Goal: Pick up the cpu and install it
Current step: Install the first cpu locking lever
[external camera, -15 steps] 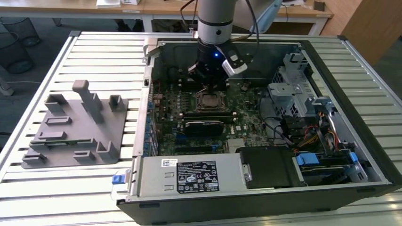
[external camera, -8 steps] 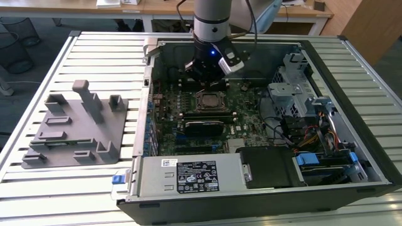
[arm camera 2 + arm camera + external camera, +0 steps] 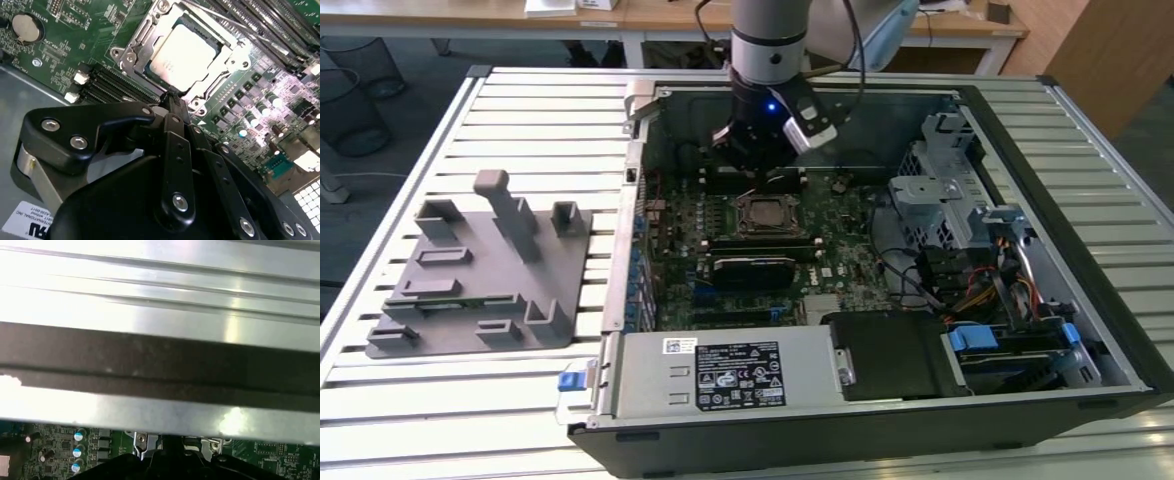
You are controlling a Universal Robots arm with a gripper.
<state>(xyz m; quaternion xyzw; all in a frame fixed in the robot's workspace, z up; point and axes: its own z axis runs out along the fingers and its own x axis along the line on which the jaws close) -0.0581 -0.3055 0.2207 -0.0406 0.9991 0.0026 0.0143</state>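
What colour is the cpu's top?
Silvery-grey metal, pale under the light; the cpu shows best in the second wrist view, seated in the socket frame.

You are viewing a slatted metal table (image 3: 520, 95). It is carrying a grey holder tray (image 3: 474, 290) and an open computer case (image 3: 881, 390).

Cpu (image 3: 186, 54) top – matt silvery metal; gripper (image 3: 172, 102) – glossy blk plastic.

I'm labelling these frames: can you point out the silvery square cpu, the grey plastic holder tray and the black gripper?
silvery square cpu (image 3: 185, 52), second wrist view, middle of its metal top.
grey plastic holder tray (image 3: 474, 285), exterior view, flat base.
black gripper (image 3: 750, 172), exterior view, at its fingertips.
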